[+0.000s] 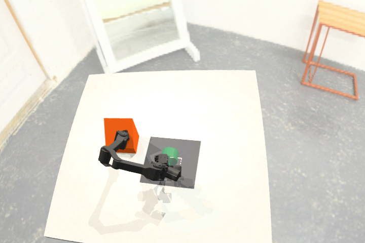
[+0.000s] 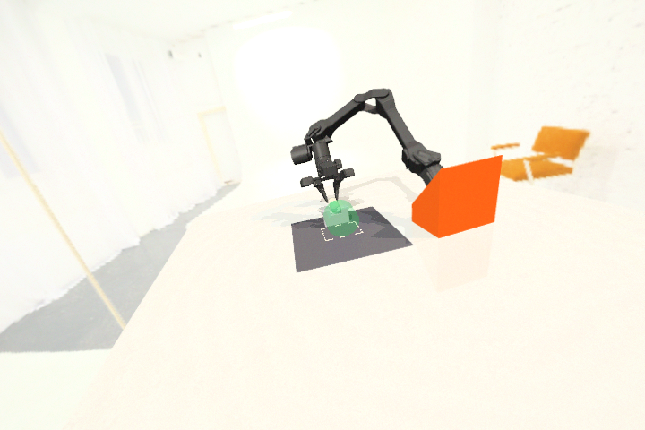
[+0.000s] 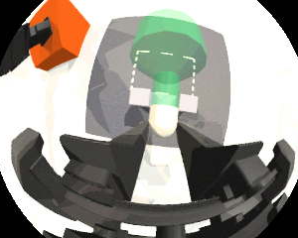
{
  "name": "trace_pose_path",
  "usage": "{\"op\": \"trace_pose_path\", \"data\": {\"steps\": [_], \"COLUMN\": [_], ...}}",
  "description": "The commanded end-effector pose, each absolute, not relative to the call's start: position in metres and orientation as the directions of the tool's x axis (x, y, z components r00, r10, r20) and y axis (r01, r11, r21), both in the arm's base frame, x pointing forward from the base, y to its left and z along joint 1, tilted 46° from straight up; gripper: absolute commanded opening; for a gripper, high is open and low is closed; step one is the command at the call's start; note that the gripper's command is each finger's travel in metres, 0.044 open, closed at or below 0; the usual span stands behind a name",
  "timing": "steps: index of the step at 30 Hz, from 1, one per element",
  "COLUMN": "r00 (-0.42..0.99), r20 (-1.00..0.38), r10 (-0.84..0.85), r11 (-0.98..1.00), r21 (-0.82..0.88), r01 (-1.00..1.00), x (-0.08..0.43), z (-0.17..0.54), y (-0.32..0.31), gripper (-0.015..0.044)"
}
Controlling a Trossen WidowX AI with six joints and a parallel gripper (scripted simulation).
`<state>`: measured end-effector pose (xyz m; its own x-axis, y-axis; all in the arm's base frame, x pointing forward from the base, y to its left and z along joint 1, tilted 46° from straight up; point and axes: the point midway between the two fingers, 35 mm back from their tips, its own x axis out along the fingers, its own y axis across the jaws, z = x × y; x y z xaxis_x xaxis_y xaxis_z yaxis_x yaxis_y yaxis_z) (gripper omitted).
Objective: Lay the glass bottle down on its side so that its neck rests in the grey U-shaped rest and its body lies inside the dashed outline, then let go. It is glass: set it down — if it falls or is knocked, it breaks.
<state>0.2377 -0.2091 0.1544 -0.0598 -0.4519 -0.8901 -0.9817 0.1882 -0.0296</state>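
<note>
Pale walls surround a grey speckled floor [image 1: 309,128], where a white-framed mirror [image 1: 109,58] leans near one corner and a wood-topped stand [image 1: 346,16] stands by the wall; an orange chair [image 2: 561,144] shows beyond the tabletop [image 1: 217,114] [image 2: 333,329] in the exterior view. On the cream tabletop lies a dark grey mat [image 1: 188,177] [image 2: 313,255] [image 3: 219,59], with an orange block [image 1: 115,124] [image 2: 468,197] [image 3: 65,30] beside it, apart from its edge. The black arm [image 1: 131,167] [image 2: 399,121] bends over the mat, and its pincer [image 1: 161,159] [image 2: 331,201] [image 3: 163,125] points downward, pinching the green glass bottle [image 1: 170,153] [image 2: 340,218] [image 3: 166,50] at its cream-coloured cap [image 3: 163,121]. The bottle is tipped over above the mat, its neck end nearer the pincer and appearing higher than the broad body. In the wrist view, the neck runs between the two pale uprights of the U-shaped rest [image 3: 189,103], while the body overlaps the far end of the dashed outline [image 1: 181,158] [image 2: 326,239] [image 3: 193,74] and extends past it. Whether the neck touches the rest, or the body touches the mat, cannot be told.
</note>
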Motion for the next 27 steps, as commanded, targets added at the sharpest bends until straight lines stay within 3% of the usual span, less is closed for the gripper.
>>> {"op": "trace_pose_path", "data": {"steps": [1,27], "r00": [-0.060,-0.061], "r20": [-0.891,-0.886], "r10": [-0.451,-0.459], "r11": [0.187,0.195], "r21": [-0.028,-0.034], "r01": [-0.982,-0.980], "x": [0.2371,0.2361], "z": [0.1529,0.1497], "y": [-0.2108,-0.2153], "gripper": [0.0129,0.0129]}}
